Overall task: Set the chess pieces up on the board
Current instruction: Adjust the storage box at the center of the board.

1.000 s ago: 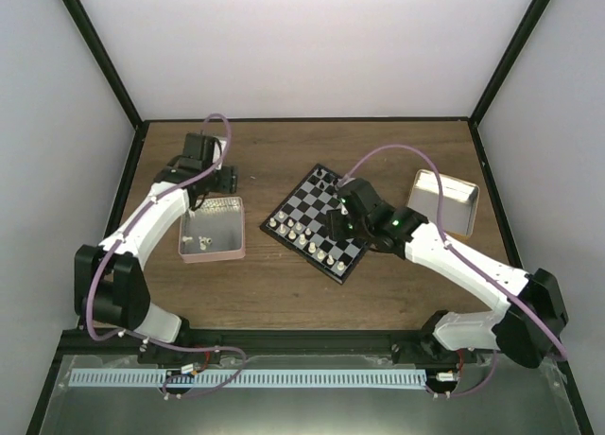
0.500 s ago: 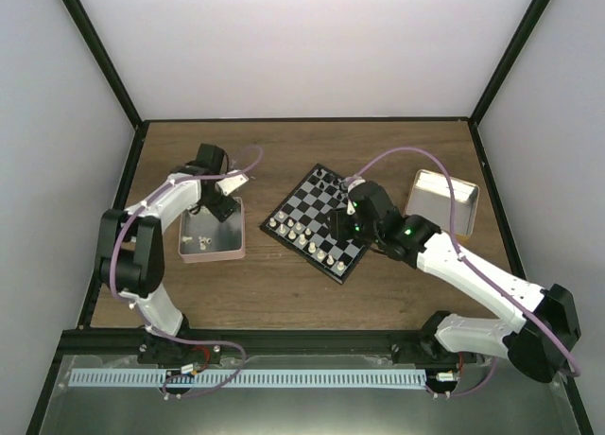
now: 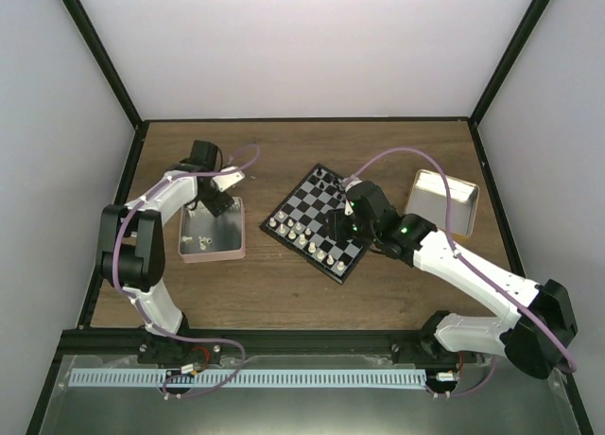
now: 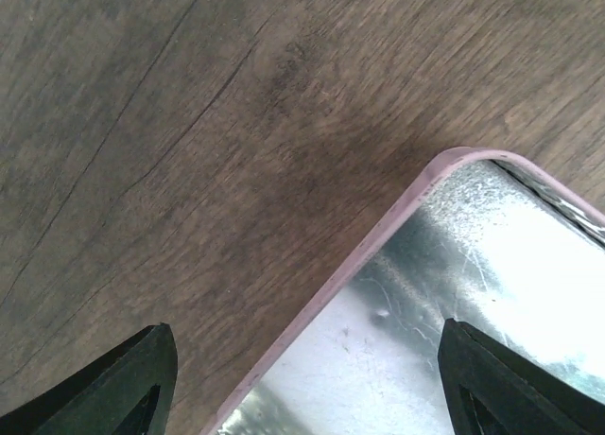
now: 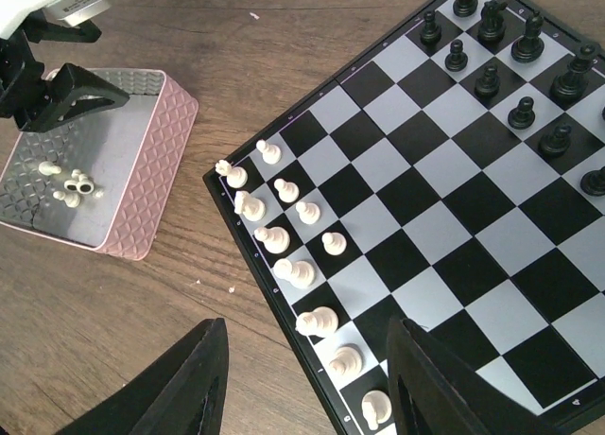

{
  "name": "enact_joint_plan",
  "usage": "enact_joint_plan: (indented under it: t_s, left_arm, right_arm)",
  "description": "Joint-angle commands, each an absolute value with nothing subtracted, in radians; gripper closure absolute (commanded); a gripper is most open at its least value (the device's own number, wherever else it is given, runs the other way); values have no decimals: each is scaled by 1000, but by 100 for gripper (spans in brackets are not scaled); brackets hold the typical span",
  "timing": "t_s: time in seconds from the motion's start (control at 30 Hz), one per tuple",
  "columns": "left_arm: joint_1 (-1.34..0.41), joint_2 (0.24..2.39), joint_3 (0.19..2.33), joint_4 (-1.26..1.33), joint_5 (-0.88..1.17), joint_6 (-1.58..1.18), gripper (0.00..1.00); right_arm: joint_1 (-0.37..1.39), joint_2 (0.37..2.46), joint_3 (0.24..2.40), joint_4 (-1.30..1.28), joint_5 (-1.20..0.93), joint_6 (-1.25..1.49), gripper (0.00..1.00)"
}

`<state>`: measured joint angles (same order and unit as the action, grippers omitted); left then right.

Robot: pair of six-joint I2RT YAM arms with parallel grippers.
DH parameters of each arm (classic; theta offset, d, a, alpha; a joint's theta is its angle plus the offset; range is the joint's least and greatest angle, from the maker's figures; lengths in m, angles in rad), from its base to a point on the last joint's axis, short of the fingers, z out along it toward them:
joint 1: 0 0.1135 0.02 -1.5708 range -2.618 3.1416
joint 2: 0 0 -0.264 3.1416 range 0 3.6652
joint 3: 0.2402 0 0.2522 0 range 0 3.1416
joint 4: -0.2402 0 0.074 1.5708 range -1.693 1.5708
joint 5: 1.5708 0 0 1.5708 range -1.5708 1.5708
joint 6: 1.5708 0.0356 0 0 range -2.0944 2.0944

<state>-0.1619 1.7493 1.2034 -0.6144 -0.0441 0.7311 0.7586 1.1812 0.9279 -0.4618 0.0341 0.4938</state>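
Note:
The board (image 3: pixel 304 208) lies at the table's middle, turned diagonally. Cream-white chess pieces (image 3: pixel 301 234) line its near-left edge and black pieces (image 3: pixel 326 181) stand at its far corner. In the right wrist view the board (image 5: pixel 444 199) shows white pieces (image 5: pixel 284 238) in two partial rows and black pieces (image 5: pixel 510 47) at the top right. A few loose white pieces (image 5: pixel 71 184) lie in the pink tray (image 5: pixel 151 161). My left gripper (image 3: pixel 214 204) is open and empty over the tray's far corner (image 4: pixel 378 236). My right gripper (image 5: pixel 307 359) is open and empty above the board.
The pink tray (image 3: pixel 234 229) sits left of the board. A tan box with a silvery inside (image 3: pixel 444 200) sits right of the board. Black frame posts and white walls close in the table at the back and sides.
My left gripper has come down over the pink tray's far corner. My right arm has shifted slightly over the board.

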Motion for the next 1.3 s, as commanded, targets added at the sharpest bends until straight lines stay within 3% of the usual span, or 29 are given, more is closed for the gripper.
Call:
enact_joint_plan:
  t_s: [0.0, 0.2, 0.4, 0.67, 0.9, 1.1, 1.27]
  left_arm:
    - [-147, 1789, 1219, -579, -35, 754, 23]
    - [-129, 1843, 1228, -579, -43, 704, 36]
    - [-104, 1815, 1220, -558, -52, 672, 57]
    - [-68, 1724, 1125, -485, -83, 650, 70]
    - [-58, 1684, 1088, -467, -74, 635, 76]
    - [-58, 1699, 1104, -464, -49, 637, 65]
    - [-58, 1755, 1143, -483, -3, 624, 61]
  right_arm:
    - [753, 1177, 941, -447, 38, 512, 53]
    - [753, 1171, 936, -456, 50, 516, 53]
    - [753, 1165, 933, -453, 54, 517, 53]
    - [753, 1167, 932, -446, 44, 513, 53]
    - [753, 1154, 924, -447, 47, 509, 53]
    - [753, 1141, 914, -444, 49, 512, 53]
    - [753, 1140, 915, -446, 56, 517, 53]
